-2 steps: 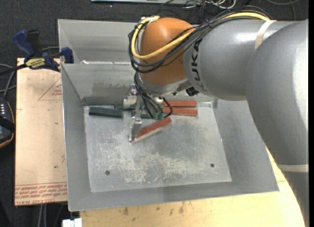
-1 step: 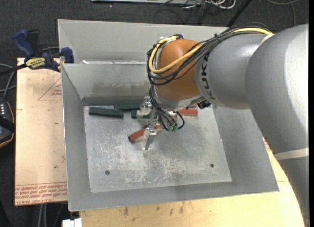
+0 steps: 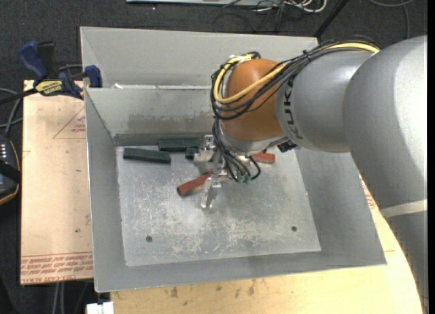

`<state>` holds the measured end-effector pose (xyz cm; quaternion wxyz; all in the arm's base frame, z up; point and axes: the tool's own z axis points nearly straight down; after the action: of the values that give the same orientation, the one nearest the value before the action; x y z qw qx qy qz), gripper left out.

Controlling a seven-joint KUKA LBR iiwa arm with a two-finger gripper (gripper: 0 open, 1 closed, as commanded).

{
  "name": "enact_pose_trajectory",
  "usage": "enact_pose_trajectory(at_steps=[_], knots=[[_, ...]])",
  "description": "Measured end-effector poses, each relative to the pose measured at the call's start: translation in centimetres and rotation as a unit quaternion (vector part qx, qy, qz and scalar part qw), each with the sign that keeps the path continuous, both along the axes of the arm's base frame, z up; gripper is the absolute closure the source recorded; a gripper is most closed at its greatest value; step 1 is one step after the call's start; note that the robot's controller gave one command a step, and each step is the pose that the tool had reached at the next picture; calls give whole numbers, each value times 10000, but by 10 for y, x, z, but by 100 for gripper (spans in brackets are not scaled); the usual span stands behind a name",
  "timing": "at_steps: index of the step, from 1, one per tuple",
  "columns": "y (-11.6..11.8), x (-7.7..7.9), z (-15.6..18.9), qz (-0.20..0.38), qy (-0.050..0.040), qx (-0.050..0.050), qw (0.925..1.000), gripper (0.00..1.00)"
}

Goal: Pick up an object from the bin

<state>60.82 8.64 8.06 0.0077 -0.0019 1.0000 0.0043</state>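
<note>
The gripper (image 3: pixel 210 197) is seen low inside the bin (image 3: pixel 231 241), close above the middle of its floor, hanging from the arm's orange cover (image 3: pixel 253 98). Whether it is open or closed cannot be told, since its tip is small and partly masked by the cables at the wrist.

Just beside the gripper, on the view's left, a reddish-brown stick (image 3: pixel 192 185) is seen lying flat and slanted. Its nearer end appears to reach the gripper, but contact cannot be confirmed. This stick is judged to be the thing nearest to a grasp.

Farther from the gripper, up and to the view's left, three dark green bars are laid near the back wall: two long bars (image 3: pixel 146 155) and one shorter bar (image 3: pixel 181 145). A small red piece (image 3: pixel 266 158) is seen up and to the view's right of the gripper, half tucked under the wrist.

The approach is judged done, as the gripper is already down among the things. No thing is shown lifted off the floor. A secure grasp and the lift out of the bin are therefore judged to be left.
</note>
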Motion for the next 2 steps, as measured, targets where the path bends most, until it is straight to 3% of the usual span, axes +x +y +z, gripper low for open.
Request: enact_pose_trajectory(at_steps=[1,2], knots=[[-7,4,35,-74,58,-34,9999,0],[0,-4,-2,-206,36,-12,9998,0]])
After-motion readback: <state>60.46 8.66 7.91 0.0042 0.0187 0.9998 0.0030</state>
